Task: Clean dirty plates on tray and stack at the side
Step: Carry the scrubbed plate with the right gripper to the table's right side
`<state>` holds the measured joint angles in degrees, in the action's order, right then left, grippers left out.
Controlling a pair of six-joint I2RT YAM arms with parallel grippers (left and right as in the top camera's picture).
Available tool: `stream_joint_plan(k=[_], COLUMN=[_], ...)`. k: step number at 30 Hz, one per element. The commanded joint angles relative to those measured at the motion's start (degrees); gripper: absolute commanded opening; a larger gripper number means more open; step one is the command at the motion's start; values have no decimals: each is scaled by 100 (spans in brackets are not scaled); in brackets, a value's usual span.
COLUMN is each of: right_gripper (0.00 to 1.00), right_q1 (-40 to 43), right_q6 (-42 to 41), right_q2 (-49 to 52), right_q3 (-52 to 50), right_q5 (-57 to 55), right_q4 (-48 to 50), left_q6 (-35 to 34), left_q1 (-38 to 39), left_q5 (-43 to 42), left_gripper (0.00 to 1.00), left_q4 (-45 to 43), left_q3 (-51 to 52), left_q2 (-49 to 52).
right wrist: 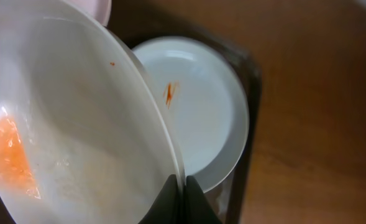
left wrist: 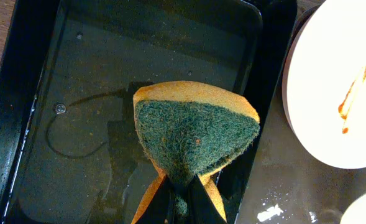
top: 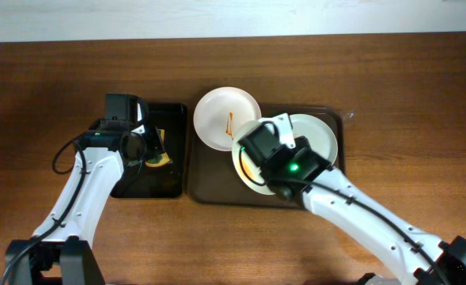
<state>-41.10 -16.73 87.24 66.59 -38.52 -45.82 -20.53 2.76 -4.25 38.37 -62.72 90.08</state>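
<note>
Left pincer (left wrist: pixel 179 198) grips sponge (left wrist: pixel 195 134); right pincer (right wrist: pixel 181 194) grips plate (right wrist: pixel 77 124).

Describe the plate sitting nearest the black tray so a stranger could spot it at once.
Find the brown tray in the middle of the table. At its far left corner, beside the black tray, lies a white plate overhanging the rim. It alone lies uncovered by any arm, and it shows one thin orange streak right of its centre.
</note>
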Motion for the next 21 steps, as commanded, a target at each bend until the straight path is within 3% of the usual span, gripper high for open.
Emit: stream_joint_plan(k=[1,6,14,18,21], right_gripper=[4,4,4,4,4], right_q1=[-529,-946,-949,-531,396], right_q6=[-138,-136,-256,-951,-1255], right_q2=[-149,-149,-149,-149,-164], right_q3=[127,127,127,127,127], right_q5=[-1628,-2520,-2625,-938,111], right_q4=[240,461,494,492,472], left_q6=[92,92,92,92,92], left_q1=[-22,-22,-20,-20,-20], left_q5=[68,68,66,66,63], left_gripper=[0,0,0,0,0], left_q4=[-9,-11,-9,-9,7], left_q3=[4,4,4,4,4], left_q2=[-114,-114,-114,-114,-114])
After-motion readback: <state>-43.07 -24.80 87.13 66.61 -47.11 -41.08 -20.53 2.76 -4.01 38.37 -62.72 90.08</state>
